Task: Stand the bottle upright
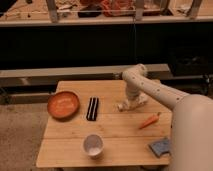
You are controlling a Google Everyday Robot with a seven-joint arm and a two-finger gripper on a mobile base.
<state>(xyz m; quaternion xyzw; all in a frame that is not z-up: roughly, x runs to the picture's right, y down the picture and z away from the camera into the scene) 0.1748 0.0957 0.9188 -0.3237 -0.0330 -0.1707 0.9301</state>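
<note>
The clear bottle (123,106) lies on its side on the wooden table (112,132), right of the middle, with its pale length running left to right. My white arm comes in from the lower right, bends at the back of the table and comes down onto the bottle. My gripper (132,101) is right over the middle of the bottle and hides part of it. I cannot tell whether it touches the bottle.
An orange bowl (63,104) sits at the left. A black flat object (92,108) lies beside it. A white cup (93,145) stands near the front edge. A carrot (149,120) and a blue sponge (160,147) lie at the right.
</note>
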